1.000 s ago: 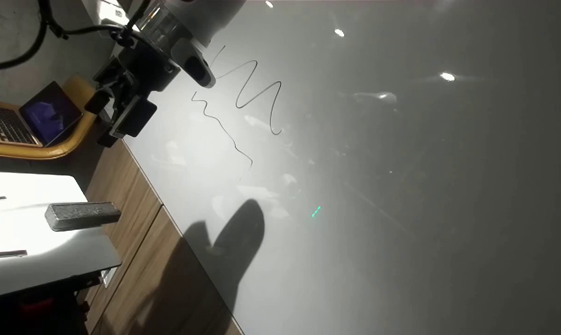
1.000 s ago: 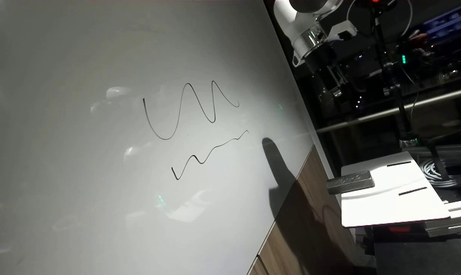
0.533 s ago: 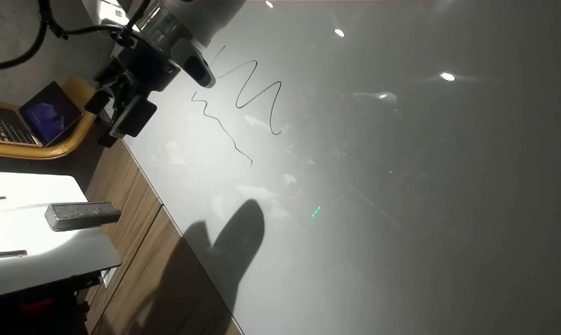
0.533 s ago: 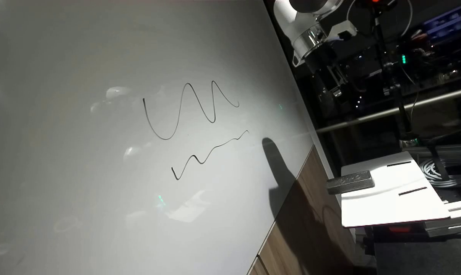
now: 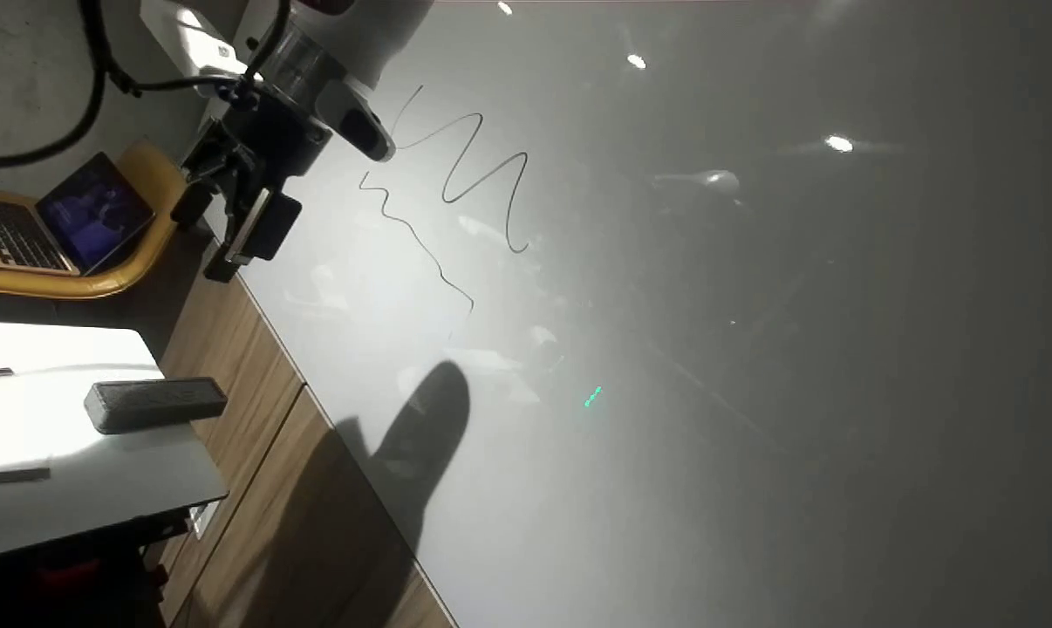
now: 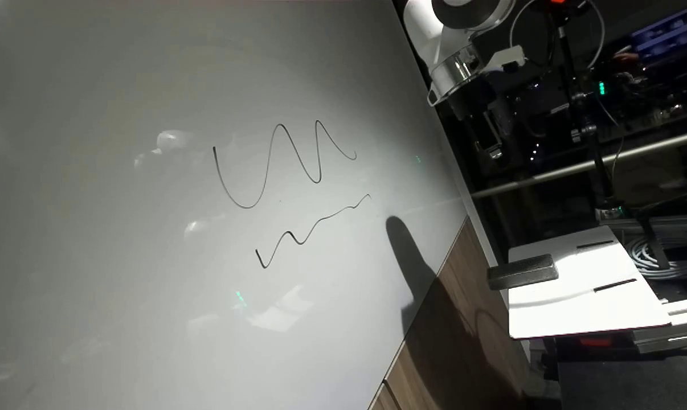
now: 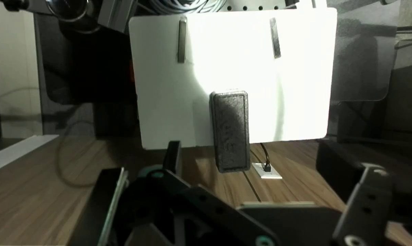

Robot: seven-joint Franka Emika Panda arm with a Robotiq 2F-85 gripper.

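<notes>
My gripper (image 5: 213,237) stands open with nothing between its fingers. The nearest loose thing is a dark grey, eraser-like block (image 7: 231,133), which the gripper does not touch. In the wrist view the block shows beyond the jaws, between the two fingertips. It lies on a white panel (image 7: 165,102), one end jutting past the panel's edge, as both exterior views also show for the block (image 6: 523,272). A large whiteboard (image 5: 753,453) bears two wavy black lines (image 6: 318,219). In an exterior view the gripper (image 6: 489,152) is dark against a dark background.
Wood panelling (image 5: 256,462) borders the whiteboard. It carries a white socket plate (image 7: 266,175) with a black cable plugged in. A laptop (image 5: 94,214) rests on a yellow chair (image 5: 107,283). Coiled cable (image 6: 657,273) and a black stand (image 6: 597,154) are near the panel (image 6: 583,313).
Over the last half second the arm has shifted slightly: right and down in an exterior view, left and down in another. Its shadow moved too, and the block looks darker. The jaws stayed open.
</notes>
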